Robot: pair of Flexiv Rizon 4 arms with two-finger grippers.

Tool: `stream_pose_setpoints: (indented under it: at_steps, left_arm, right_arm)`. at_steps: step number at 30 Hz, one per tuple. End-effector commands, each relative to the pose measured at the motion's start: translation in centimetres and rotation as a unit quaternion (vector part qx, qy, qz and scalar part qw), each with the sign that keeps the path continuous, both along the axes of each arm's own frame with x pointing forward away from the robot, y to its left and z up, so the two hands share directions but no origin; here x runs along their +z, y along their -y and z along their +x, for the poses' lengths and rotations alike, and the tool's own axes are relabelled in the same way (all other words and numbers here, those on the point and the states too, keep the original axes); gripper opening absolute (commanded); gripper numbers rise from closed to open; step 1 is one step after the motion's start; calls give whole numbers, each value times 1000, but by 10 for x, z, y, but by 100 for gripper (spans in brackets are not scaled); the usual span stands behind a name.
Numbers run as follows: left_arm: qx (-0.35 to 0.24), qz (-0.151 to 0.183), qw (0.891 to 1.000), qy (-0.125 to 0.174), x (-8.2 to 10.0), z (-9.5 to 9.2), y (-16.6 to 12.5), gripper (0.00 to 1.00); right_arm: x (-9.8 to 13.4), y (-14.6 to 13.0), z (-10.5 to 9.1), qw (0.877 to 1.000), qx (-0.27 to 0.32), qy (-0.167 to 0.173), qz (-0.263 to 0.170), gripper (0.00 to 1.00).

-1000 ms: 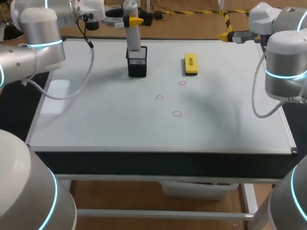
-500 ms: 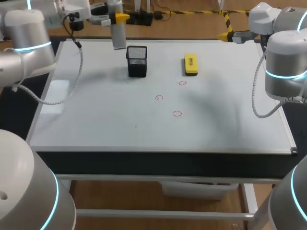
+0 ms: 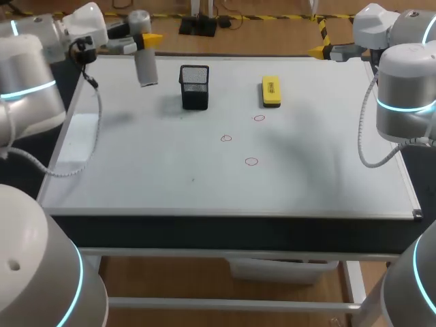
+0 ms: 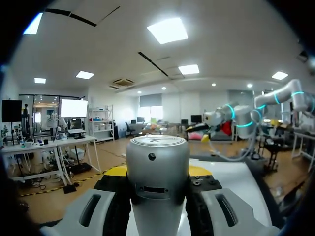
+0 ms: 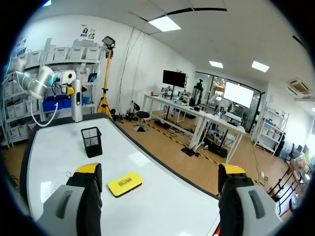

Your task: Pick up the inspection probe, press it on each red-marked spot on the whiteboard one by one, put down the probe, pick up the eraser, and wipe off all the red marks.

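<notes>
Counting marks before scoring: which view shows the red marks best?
Head view: all three marks show on the board. The left wrist view shows the probe and mostly the room, no marks; the right wrist view shows the board but no mark clearly.

Far-left corner: probe (image 3: 145, 68) in left gripper (image 3: 144, 41), above whiteboard (image 3: 136, 170), left of cup (image 3: 194, 87). Right of cup — eraser (image 3: 271, 91). Three marks (image 3: 226, 138) nearer the front — mid-board.

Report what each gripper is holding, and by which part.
The left gripper is shut on the grey cylindrical inspection probe, gripping its upper part from two sides, with the lower end hanging free. The right gripper is open and holds nothing.
</notes>
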State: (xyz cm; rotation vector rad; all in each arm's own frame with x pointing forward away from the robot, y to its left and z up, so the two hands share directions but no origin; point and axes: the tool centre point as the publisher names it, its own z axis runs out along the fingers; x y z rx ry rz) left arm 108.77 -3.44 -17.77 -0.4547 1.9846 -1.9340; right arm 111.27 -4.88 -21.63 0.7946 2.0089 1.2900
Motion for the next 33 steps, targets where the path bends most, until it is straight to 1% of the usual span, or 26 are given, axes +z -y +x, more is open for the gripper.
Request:
stream_pose_setpoints:
  at_steps: [1,11,13,28,30,31,32,33]
  left_arm:
    - [65,0,998,2,-4,-16,-12,0]
    - [89,6,996,-8,-17,-27,-35,0]
    - [94,15,995,-12,-19,-29,-41,0]
    - [94,15,995,-12,-19,-29,-41,0]
    - [94,15,995,-12,-19,-29,-41,0]
    - [94,15,995,-12,-19,-29,-41,0]
    - [94,15,995,-12,-19,-29,-41,0]
    - [94,15,995,-12,-19,-29,-41,0]
  right_arm:
    - [0,0,1,1000,1,0,0,100]
    - [0,0,1,1000,1,0,0,100]
    - [0,0,1,1000,1,0,0,100]
    - [0,0,1,1000,1,0,0,100]
    - [-8,-5,8,997,67,-31,-18,100]
    - [-12,-6,13,995,86,-42,-25,100]
    - [-13,-7,18,994,99,-46,-32,100]
    - [-15,-8,23,990,125,-57,-34,100]
